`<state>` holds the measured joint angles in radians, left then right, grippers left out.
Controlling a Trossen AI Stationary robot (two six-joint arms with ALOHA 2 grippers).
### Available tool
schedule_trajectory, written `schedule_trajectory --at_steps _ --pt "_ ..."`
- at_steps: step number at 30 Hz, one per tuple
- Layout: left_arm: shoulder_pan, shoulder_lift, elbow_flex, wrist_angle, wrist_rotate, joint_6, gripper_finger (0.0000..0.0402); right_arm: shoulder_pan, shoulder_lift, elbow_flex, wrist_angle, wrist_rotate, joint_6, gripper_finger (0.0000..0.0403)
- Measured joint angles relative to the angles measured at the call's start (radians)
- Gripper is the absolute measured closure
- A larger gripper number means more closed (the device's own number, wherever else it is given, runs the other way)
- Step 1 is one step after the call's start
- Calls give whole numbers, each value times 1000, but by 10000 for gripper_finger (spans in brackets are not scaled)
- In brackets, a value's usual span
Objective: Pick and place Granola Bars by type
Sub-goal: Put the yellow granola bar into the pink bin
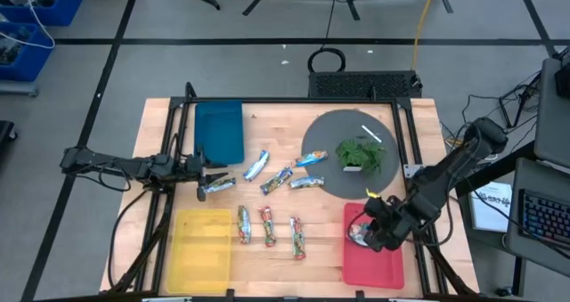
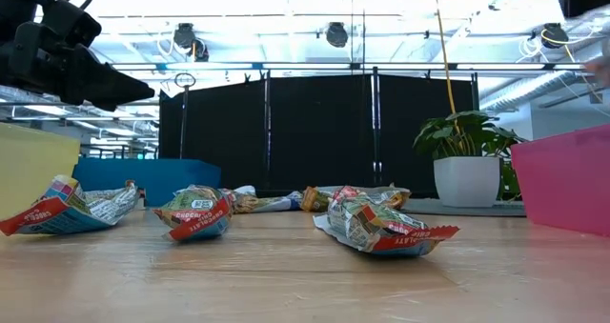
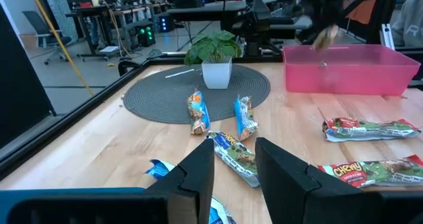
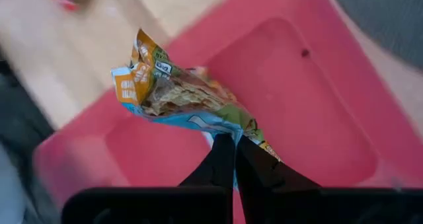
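Hovering over the red tray (image 1: 374, 265) at the near right, right gripper (image 4: 232, 159) pinching a silver-orange bar (image 4: 173, 92). Waiting at far left, left gripper (image 3: 234, 164) parted narrowly above a silver-blue bar (image 1: 216, 187).

blue tray (image 1: 219, 131), potted plant (image 1: 359, 154) on grey mat (image 1: 331, 179).

Left end effector (image 1: 216, 173): fingers parted, arm stretched low and level.
Right end effector (image 1: 363, 233): fingers pinched together, arm angled down.
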<state>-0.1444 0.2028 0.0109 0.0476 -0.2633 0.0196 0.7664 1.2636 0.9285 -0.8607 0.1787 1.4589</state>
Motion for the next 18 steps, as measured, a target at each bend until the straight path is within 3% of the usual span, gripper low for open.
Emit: schedule_trajectory --at_steps 7,12,18 --pt "0 0 0 7 0 10 284 -6 0 -185 119 -83 106 403" --pt "0 0 0 7 0 11 284 -23 0 -224 134 -129 128 401" --pt "0 0 0 7 0 11 284 -43 -3 -224 169 -129 140 352"
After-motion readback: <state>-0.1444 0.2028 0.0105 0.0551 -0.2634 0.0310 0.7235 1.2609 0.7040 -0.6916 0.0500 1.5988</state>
